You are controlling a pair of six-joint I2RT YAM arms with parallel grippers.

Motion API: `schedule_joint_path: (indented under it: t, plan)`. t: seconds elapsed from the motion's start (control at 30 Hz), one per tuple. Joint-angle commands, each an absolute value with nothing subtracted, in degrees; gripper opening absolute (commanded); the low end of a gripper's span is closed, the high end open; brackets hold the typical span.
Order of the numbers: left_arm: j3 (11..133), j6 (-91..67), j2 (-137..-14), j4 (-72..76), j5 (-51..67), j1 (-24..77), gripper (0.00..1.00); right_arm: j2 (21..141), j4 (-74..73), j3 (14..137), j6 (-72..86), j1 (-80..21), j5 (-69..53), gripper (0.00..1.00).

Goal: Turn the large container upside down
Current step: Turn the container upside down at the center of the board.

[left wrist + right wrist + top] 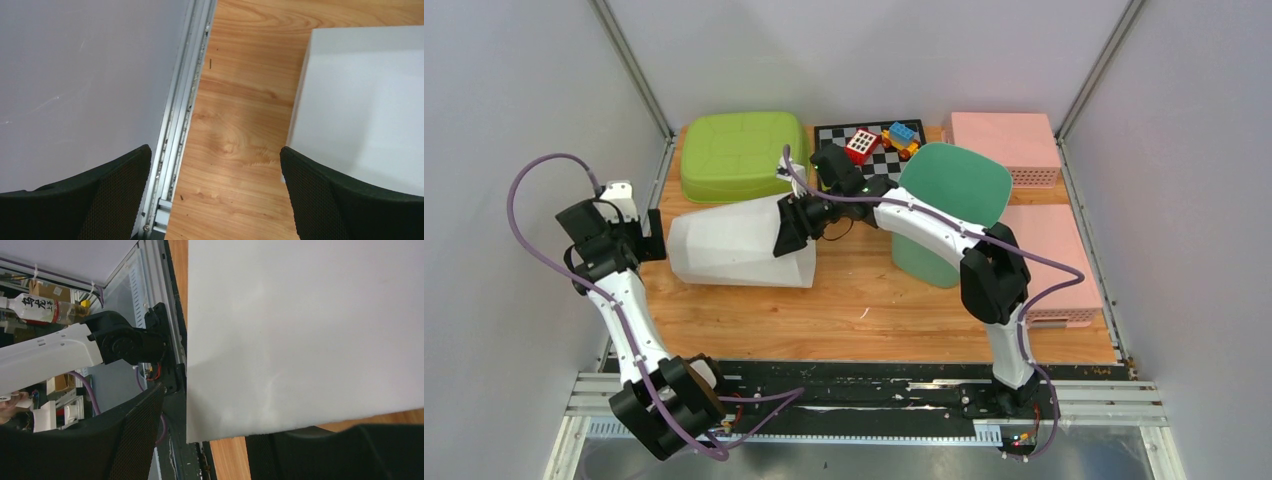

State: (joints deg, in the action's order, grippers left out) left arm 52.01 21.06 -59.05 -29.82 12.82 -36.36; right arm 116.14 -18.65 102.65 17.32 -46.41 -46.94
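The large container (724,245) is a white faceted bin lying on its side at the left of the wooden table, its wide end to the right. My right gripper (786,230) is at that wide end's upper rim. In the right wrist view the container's white wall (300,330) covers one finger, while the other finger (135,440) stands clear of its edge, so the jaws are apart. My left gripper (656,238) is open just off the narrow left end. In the left wrist view the container (360,100) sits beside the right finger, with bare wood between the fingers of that gripper (215,152).
An upturned green bin (742,155) sits just behind the container. A teal bin (949,200) leans to the right, under the right arm. Two pink boxes (1004,145) (1049,265) line the right side. A checkered board with toy blocks (879,140) is at the back. The metal wall rail (185,115) is beside the left gripper.
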Motion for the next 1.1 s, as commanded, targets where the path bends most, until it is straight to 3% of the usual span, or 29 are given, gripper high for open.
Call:
schedule_joint_path:
  t: [0.0, 0.47, 0.77, 1.07]
  plan:
    - [54.2, 18.0, -59.4, -33.3, 19.8, -37.0, 1.0, 116.9, -18.8, 105.7, 17.6, -48.8, -48.2, 0.6]
    - [59.9, 16.6, -64.9, -40.0, 32.4, -37.1, 1.0, 108.0, -27.0, 100.5, 7.2, -45.2, -41.8, 0.63]
    - [62.6, 18.9, -69.3, -44.7, 35.4, -37.0, 1.0, 105.2, -24.6, 100.1, 11.6, -44.5, -42.9, 0.63]
    - [62.3, 17.4, -77.6, -39.9, 42.2, -37.0, 1.0, 105.6, -22.7, 98.9, 13.5, -44.9, -43.9, 0.61]
